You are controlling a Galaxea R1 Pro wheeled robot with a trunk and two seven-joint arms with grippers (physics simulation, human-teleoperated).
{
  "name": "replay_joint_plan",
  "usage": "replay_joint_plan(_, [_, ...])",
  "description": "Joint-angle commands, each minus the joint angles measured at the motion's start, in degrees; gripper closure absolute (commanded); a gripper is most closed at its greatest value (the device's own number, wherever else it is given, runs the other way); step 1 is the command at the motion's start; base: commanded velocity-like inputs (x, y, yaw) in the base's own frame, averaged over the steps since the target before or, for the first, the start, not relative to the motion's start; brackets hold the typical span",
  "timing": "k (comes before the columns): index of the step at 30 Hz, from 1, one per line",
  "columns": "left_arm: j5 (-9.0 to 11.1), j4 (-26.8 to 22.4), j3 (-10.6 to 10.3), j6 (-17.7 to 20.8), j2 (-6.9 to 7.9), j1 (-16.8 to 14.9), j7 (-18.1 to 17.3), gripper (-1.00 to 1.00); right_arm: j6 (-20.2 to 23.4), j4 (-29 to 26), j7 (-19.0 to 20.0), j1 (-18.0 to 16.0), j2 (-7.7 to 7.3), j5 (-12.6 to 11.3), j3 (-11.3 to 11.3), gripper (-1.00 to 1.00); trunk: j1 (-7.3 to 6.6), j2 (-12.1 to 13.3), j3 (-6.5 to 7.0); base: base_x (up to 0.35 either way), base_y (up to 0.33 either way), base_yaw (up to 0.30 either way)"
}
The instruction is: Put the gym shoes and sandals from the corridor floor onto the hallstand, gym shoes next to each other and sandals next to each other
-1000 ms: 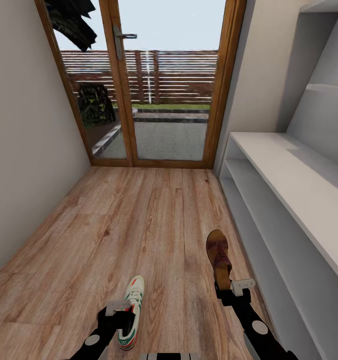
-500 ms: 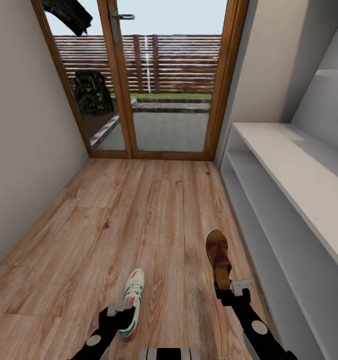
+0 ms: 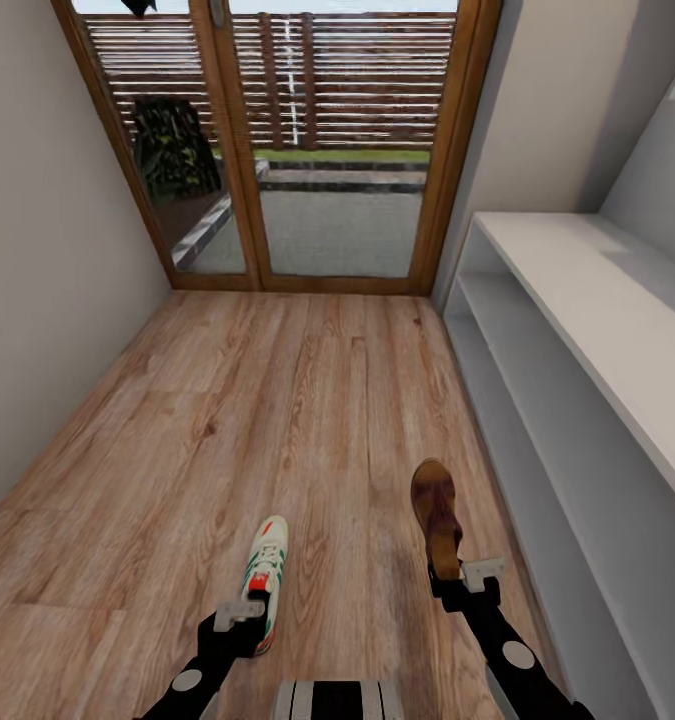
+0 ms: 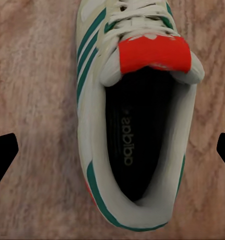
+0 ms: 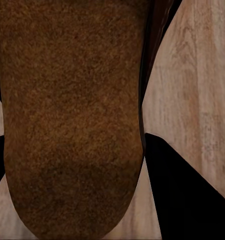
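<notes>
I have the gym shoe lined up under my left arm, still to be lifted, and the sandal already in my right gripper. My left gripper [image 3: 245, 615] sits over the heel end of the gym shoe [image 3: 263, 572], which lies on the corridor floor [image 3: 277, 420] toe pointing toward the glass door [image 3: 317, 150]. In the left wrist view the shoe's [image 4: 135, 115] opening faces straight up between two dark fingertips [image 4: 3, 152] that stand well apart, clear of both sidewalls, so that hand is spread and holds nothing yet.

My right gripper [image 3: 465, 583] is at the heel of the sandal [image 3: 437, 510], which it holds off the floor, just beside the front edge of the hallstand [image 3: 577, 330]. In the right wrist view the tan insole [image 5: 72, 115] runs between the dark fingers [image 5: 182, 195]; they hug its edges closely and are clamped on.

Approaching from the heels keeps the fingers across the narrow width of each shoe. Both rack shelves look bare in the stretch I can see.
</notes>
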Motion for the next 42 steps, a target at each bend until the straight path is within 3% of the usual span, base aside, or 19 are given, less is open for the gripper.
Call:
replay_joint_plan(1, [-0.6, 0.0, 0.5, -0.2, -0.09, 0.0, -0.1, -1.00, -0.1, 0.0, -0.1, 0.0, -0.05, -0.1, 0.2, 1.00, 0.01, 0.0, -0.35, 0.000, 0.000, 0.000])
replay_joint_plan(10, [-2.1, 0.0, 0.6, -0.2, -0.15, 0.0, 0.2, -1.00, -0.2, 0.0, -0.1, 0.0, -0.05, -0.1, 0.2, 1.00, 0.24, -0.2, -3.00, 0.000, 0.000, 0.000])
replay_joint_plan(18, [-2.3, 0.0, 0.5, -0.2, -0.22, 0.0, 0.2, -1.00, -0.2, 0.0, -0.1, 0.0, -0.05, -0.1, 0.2, 1.00, 0.24, -0.2, -3.07, 0.000, 0.000, 0.000])
replay_joint_plan(26, [-2.4, -0.3, 0.5, -0.3, -0.17, 0.0, 0.2, -1.00, -0.2, 0.1, -0.1, 0.0, -0.05, -0.1, 0.2, 1.00, 0.45, -0.3, -4.85, 0.000, 0.000, 0.000])
replay_joint_plan(34, [-2.4, -0.4, 0.5, -0.3, -0.15, 0.0, 0.2, -1.00, -0.2, 0.1, -0.1, 0.0, -0.05, -0.1, 0.2, 1.00, 0.45, -0.3, -4.85, 0.000, 0.000, 0.000])
replay_joint_plan(42, [-2.4, -0.6, 0.5, -0.3, -0.15, 0.0, 0.2, -1.00, -0.2, 0.1, -0.1, 0.0, -0.05, -0.1, 0.2, 1.00, 0.65, -0.4, -6.62, 0.000, 0.000, 0.000])
